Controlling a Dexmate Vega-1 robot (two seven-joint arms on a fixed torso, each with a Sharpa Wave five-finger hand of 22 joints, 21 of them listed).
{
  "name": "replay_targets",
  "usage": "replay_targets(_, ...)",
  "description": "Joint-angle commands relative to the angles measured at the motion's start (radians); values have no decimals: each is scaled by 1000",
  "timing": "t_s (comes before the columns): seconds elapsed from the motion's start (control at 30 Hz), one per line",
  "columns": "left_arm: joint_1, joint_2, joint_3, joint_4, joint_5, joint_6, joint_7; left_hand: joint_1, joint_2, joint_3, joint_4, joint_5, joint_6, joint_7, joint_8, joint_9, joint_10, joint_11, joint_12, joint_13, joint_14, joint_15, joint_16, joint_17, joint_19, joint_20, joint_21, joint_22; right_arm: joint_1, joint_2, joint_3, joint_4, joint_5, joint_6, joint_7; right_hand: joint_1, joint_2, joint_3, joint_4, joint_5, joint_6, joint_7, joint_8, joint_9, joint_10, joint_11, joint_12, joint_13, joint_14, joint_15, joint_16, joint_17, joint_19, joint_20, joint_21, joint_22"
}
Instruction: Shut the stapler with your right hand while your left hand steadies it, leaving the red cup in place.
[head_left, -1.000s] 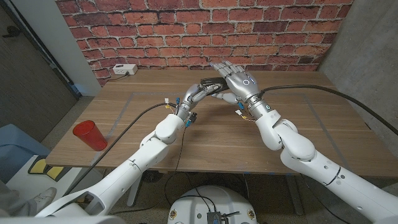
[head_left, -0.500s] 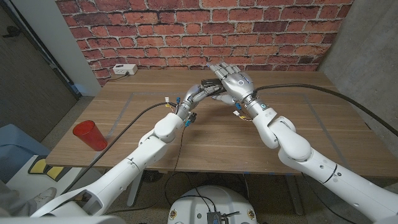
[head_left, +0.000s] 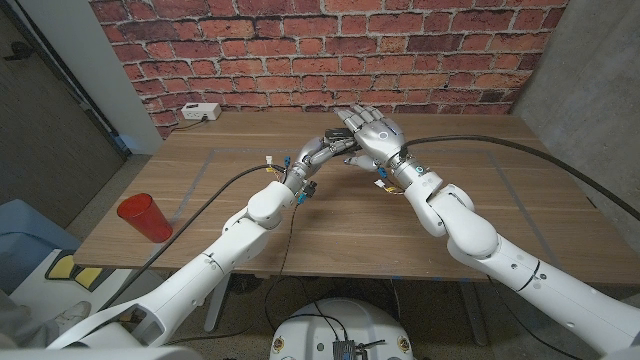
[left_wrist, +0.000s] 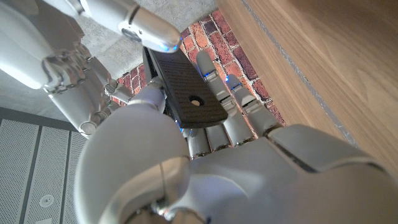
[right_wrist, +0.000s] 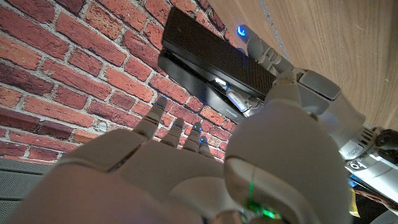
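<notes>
The black stapler (head_left: 338, 134) is up off the wooden table (head_left: 300, 215) at its far middle, and my left hand (head_left: 318, 150) grips it from below. In the left wrist view its fingers (left_wrist: 239, 115) wrap around the stapler (left_wrist: 186, 93). My right hand (head_left: 374, 128) stands close against the stapler's right side, fingers spread, and holds nothing. One of its fingertips (left_wrist: 149, 31) touches the stapler's top end. In the right wrist view the stapler (right_wrist: 208, 56) shows a thin gap with metal between its top arm and base. The red cup (head_left: 145, 217) stands upright near the table's left edge, far from both hands.
A white power box (head_left: 200, 112) lies at the table's back left by the brick wall (head_left: 300, 50). Black cables (head_left: 500, 140) run from both wrists over the table. Pale tape lines (head_left: 205, 170) mark the tabletop.
My right hand has moved left, closing in on the stapler until it touches it. The left hand keeps the stapler where it was, and the cup has not moved.
</notes>
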Motion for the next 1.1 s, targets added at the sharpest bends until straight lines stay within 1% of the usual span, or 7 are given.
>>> replay_targets(0.03,7,-7,-1,16,-15,-29,-12,58,65,6,3,1,3,-2,-1,5,131,-123,37,478,4,-81,-1,3,-7,-4,-3,3,9,2,-6,3,-56,-11,67,-6,1,-6,-1,7,-53,14,-3,4,-22,34,6,17,-21,-39,-1,1,-3,9,-15,4)
replay_targets(0.3,10,-8,-2,15,-16,-33,-11,58,64,6,3,0,5,-1,-2,5,133,-123,39,481,7,-81,0,5,-7,-5,-3,3,11,2,-9,6,-96,-13,89,1,11,-1,-4,9,-61,20,0,4,-30,43,10,27,-20,-33,2,-1,-2,12,-22,4)
replay_targets(0.37,9,-7,-2,16,-16,-32,-13,57,64,6,5,0,5,-2,-3,5,132,-123,38,481,5,-80,-1,5,-8,-5,-4,3,13,4,-10,11,-98,-11,86,14,25,9,-8,9,-63,21,2,4,-32,46,13,32,-15,-33,6,0,-1,13,-24,4)
replay_targets(0.43,8,-8,0,17,-17,-30,-15,57,64,6,5,0,6,-1,-3,5,132,-123,38,480,6,-81,-2,5,-8,-6,-4,3,14,7,-11,13,-100,-9,87,38,50,28,-17,3,-72,18,4,4,-36,47,20,44,5,-34,18,3,9,27,-27,4)
replay_targets(0.53,4,-10,2,22,-17,-30,-19,57,64,7,5,0,6,-1,-4,4,131,-124,36,479,6,-82,-2,6,-9,-6,-4,3,16,13,-14,19,-106,-9,83,46,61,38,-22,-8,-74,16,8,4,-38,49,26,55,36,-45,36,10,26,42,-26,5)
replay_targets(0.77,-5,-16,8,31,-15,-30,-24,57,64,7,6,-1,7,-2,-6,4,132,-124,38,482,6,-81,-3,7,-10,-5,-4,3,22,18,-18,24,-94,5,71,44,61,39,-23,-17,-74,19,10,4,-37,55,32,63,40,-43,42,16,32,43,-27,5)
replay_targets(1.1,-11,-21,12,35,-14,-29,-27,57,62,7,7,-1,8,-2,-7,5,133,-124,37,482,6,-80,-4,9,-11,-5,-5,3,32,29,-34,24,-81,34,55,21,46,27,-16,-25,-74,24,12,3,-33,60,38,73,35,-31,45,23,34,53,-32,5)
